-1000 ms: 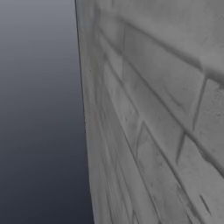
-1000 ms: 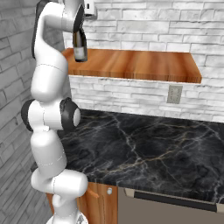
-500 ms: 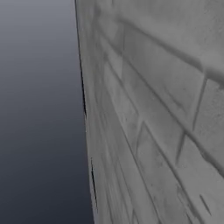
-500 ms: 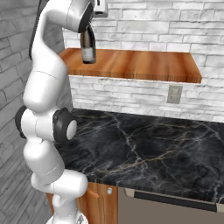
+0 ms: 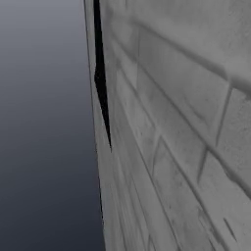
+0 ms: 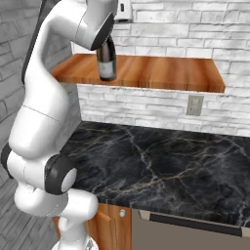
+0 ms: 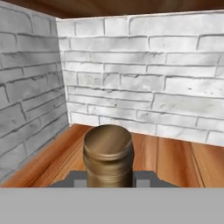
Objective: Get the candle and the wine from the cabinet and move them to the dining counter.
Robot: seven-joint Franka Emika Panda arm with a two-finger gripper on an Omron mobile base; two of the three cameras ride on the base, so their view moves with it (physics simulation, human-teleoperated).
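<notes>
Wine [image 6: 106, 61], held in tool [image 7: 108, 178], carried rightward and forward off cabinet [image 6: 161, 73]; arm swung out.

kitchen | marble counter [image 6: 161, 166], brick wall [image 6: 195, 34], wooden shelf [image 6: 161, 73]

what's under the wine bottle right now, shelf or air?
The wine is held by the gripper at the neck. Whether its base touches the shelf or has air under it can't be told; candle hidden or absent.

Even, shadowless rendered light — left base view blurred, close against the brick wall [image 5: 186, 122].
</notes>
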